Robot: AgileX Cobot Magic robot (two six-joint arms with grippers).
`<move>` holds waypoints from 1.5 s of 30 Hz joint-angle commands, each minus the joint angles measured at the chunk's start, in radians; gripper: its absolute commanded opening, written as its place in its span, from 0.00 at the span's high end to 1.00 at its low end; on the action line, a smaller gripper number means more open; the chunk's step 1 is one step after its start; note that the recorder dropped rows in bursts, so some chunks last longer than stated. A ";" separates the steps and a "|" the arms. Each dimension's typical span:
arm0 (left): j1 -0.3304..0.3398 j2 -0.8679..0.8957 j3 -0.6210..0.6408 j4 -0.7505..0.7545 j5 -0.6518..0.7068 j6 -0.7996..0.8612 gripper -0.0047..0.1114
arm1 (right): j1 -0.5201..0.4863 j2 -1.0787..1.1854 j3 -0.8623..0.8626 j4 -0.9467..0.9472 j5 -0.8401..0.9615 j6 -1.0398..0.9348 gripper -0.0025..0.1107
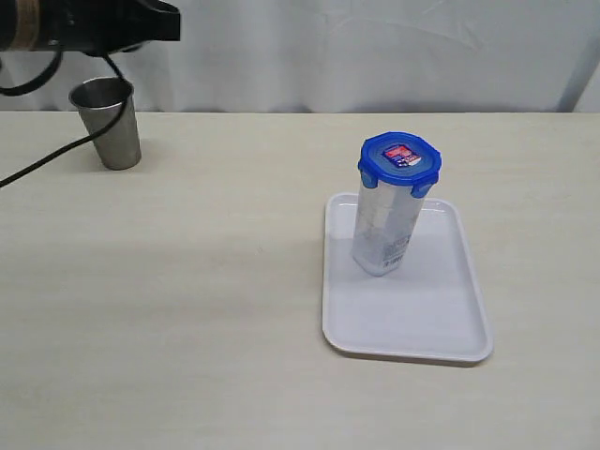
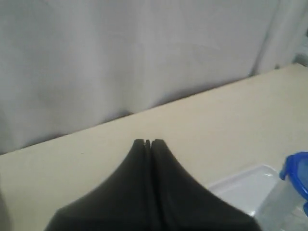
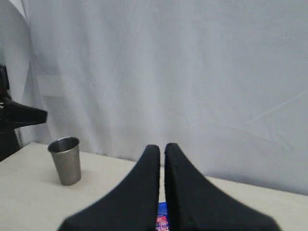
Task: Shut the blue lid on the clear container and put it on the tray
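The clear container (image 1: 382, 234) stands upright on the far half of the white tray (image 1: 441, 319), with the blue lid (image 1: 400, 157) seated on its rim and its flaps down. My left gripper (image 1: 161, 22) hangs high at the back left, far from the container. In its wrist view that left gripper (image 2: 147, 142) is shut and empty, with the tray (image 2: 240, 185) and the lid's edge (image 2: 298, 171) off to one side. My right gripper (image 3: 162, 147) is shut on nothing, and a strip of the lid's label (image 3: 162, 220) shows below its fingers. The exterior view does not show it.
A grey steel cup (image 1: 108, 122) stands at the back left of the table, under the left arm, and also shows in the right wrist view as the cup (image 3: 66, 160). A black cable (image 1: 47, 157) trails past it. A white curtain closes off the back.
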 commanded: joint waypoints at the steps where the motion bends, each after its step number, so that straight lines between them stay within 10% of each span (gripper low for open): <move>1: 0.001 -0.238 0.162 -0.003 0.227 -0.011 0.96 | -0.001 -0.146 0.084 0.045 -0.093 -0.013 0.94; 21: 0.001 -1.105 0.677 -0.077 0.188 -0.063 0.96 | -0.001 -0.378 0.168 0.059 -0.130 0.010 0.94; 39: 0.001 -1.176 0.716 -0.069 -0.226 -0.079 0.96 | -0.001 -0.378 0.168 0.059 -0.130 0.010 0.94; 45: 0.001 -1.176 0.717 -0.425 -0.137 -0.124 0.96 | -0.001 -0.378 0.168 0.059 -0.130 0.010 0.94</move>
